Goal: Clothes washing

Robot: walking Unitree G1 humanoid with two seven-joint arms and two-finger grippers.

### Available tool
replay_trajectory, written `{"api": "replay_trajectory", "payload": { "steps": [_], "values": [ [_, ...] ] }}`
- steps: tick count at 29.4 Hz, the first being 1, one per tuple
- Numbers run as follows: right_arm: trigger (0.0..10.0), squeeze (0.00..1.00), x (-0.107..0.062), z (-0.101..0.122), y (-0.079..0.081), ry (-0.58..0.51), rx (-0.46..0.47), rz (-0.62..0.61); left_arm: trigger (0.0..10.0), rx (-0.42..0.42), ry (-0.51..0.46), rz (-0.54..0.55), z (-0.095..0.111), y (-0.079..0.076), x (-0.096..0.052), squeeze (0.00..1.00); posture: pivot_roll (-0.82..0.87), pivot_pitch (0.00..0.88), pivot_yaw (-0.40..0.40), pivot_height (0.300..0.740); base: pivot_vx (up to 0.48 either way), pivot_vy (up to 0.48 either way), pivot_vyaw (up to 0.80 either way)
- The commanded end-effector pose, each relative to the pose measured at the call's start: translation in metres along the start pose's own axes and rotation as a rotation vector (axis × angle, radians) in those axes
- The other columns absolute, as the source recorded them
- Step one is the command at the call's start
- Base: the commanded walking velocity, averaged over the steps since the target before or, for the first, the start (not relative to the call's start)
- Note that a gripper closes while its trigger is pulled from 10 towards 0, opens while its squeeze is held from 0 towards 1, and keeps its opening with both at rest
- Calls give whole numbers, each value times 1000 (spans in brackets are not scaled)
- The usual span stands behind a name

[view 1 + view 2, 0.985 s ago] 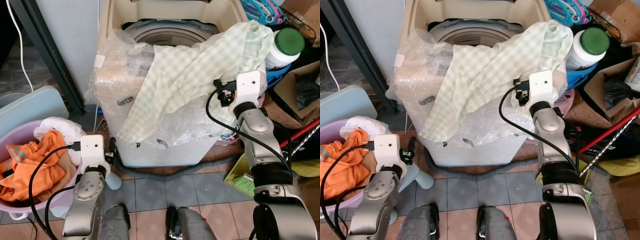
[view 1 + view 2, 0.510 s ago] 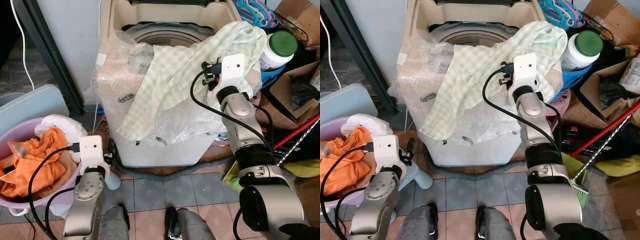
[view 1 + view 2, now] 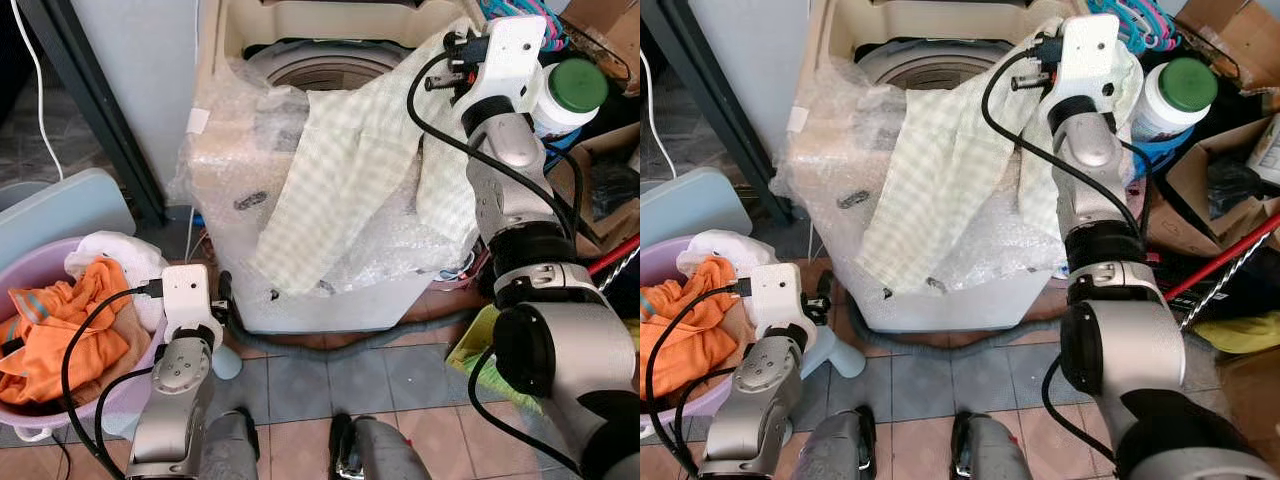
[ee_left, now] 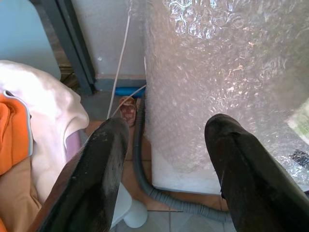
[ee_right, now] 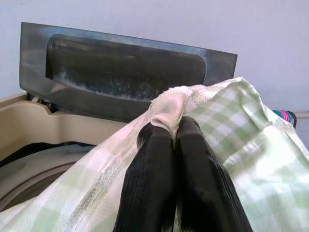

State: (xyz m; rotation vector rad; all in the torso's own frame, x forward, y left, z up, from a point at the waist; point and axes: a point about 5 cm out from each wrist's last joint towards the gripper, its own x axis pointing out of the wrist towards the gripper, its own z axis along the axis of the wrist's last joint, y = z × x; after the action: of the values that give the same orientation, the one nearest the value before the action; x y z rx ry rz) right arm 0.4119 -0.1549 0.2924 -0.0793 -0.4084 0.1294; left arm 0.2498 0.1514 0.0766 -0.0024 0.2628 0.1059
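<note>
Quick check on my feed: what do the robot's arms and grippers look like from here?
Both arms are silver metal with rounded joints. Each wrist carries a white boxy camera housing fed by a looping black cable. The left gripper and right gripper each have two long black fingers with a matte, slightly textured surface.

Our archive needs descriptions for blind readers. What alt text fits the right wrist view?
The right gripper has its two black fingers shut on a fold of the green checked cloth, which drapes to both sides. Behind it stands the washing machine's raised dark lid above its beige rim, against a pale wall.
</note>
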Motion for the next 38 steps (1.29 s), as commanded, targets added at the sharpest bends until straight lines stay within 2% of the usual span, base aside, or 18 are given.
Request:
{"api": "replay_trajectory", "payload": {
  "steps": [1,4,8,10,11,12,13,14,15,18,19,21,24,26,29,32,34,38],
  "values": [
    [0,0,7,13,-1,-36,3,8,10000,3,6,12,-3,1,-1,0,72,103,-78,740,0,0,0],
    [0,0,21,38,8,-95,14,60,10000,0,-4,32,-2,3,-1,0,85,99,-91,740,0,0,0],
    [0,0,41,97,29,-253,56,161,10000,-3,-24,63,0,6,-1,0,93,97,-100,740,0,0,0],
    [392,0,43,107,37,-267,82,209,10000,-2,-26,65,0,6,-1,0,101,98,-103,740,0,0,0],
    [5176,0,44,106,38,-256,65,214,10000,-2,-26,65,0,6,-1,0,101,98,-104,740,0,0,0],
    [9059,0,44,97,43,-197,25,243,10000,-2,-27,66,0,6,-1,0,102,98,-103,740,0,0,0],
    [10000,0,44,86,49,-132,-11,277,10000,-2,-27,67,0,6,-1,0,103,99,-102,740,0,0,0],
    [10000,251,42,71,53,-52,-64,304,10000,-2,-27,68,-1,6,-2,0,103,99,-102,740,0,0,0],
    [10000,1000,33,35,55,119,-202,357,10000,-3,-27,69,-1,6,-2,0,100,100,-98,740,0,0,0],
    [10000,1000,15,-9,40,297,-308,400,10000,1,-22,59,-1,5,-2,0,95,104,-88,740,0,0,0],
    [10000,1000,15,-9,40,297,-308,400,10000,1,-22,59,-1,5,-2,0,95,104,-88,740,0,0,0],
    [10000,1000,2,-30,15,374,-294,379,10000,3,-12,47,-3,5,-2,0,79,108,-73,740,0,0,0],
    [10000,1000,-3,-32,1,352,-259,350,10000,8,-8,32,-3,3,-1,0,75,107,-68,740,0,0,0],
    [10000,1000,-7,-24,-20,260,-243,284,10000,20,-9,15,-3,3,0,0,64,107,-57,740,0,0,0],
    [10000,1000,-13,-21,-28,190,-174,262,10000,25,-9,9,-3,3,2,0,50,106,-45,740,0,0,0],
    [10000,1000,-23,-25,-23,146,-93,328,10000,30,-10,-2,-2,1,3,0,47,103,-40,740,0,0,0],
    [10000,1000,-41,-29,-1,93,-11,483,10000,33,-13,-10,-1,0,4,0,47,101,-37,740,0,0,0],
    [10000,1000,-53,-33,17,56,10,492,10000,33,-14,-10,-1,1,4,0,49,98,-41,740,0,0,0]
  ]
}}
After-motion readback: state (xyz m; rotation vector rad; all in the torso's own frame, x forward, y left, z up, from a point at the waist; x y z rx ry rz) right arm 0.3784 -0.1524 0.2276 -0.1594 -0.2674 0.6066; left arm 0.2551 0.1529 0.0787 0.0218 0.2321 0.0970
